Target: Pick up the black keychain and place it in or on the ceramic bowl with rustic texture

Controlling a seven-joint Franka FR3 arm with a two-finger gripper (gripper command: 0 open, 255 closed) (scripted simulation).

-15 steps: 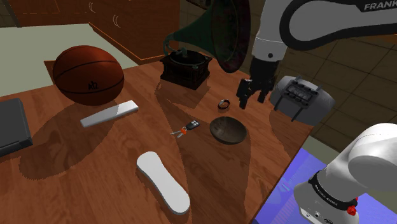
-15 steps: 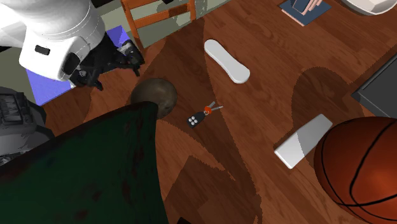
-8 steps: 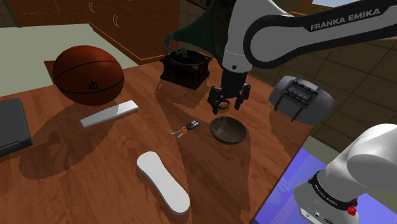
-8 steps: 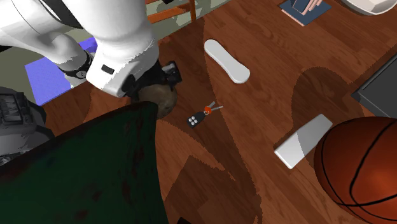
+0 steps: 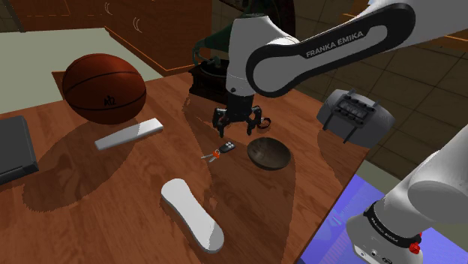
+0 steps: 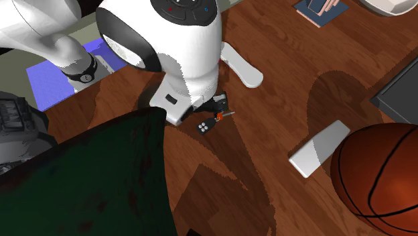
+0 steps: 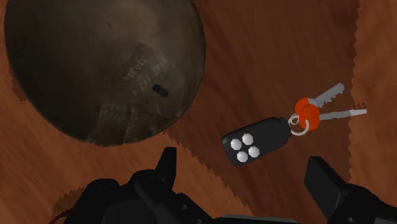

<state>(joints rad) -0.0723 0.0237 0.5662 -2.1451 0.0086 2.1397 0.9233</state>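
The spread gripper [image 5: 240, 127] hovered over the black key fob [image 7: 254, 140], seemingly light, rigid and flat, best pinched across its body.

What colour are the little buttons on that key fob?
White, on the black key fob; clearest in the wrist view.

"FRANKA EMIKA" on the dark arm link [image 5: 334, 46]; the mark on the basketball [image 5: 103, 88] unreadable

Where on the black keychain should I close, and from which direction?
Grip the black fob, the keychain's bulkiest part, across its narrow width, coming straight down, since it lies flat on the wooden table. The thin keys look too flat to pinch. The open jaws probably need turning to span its short sides.
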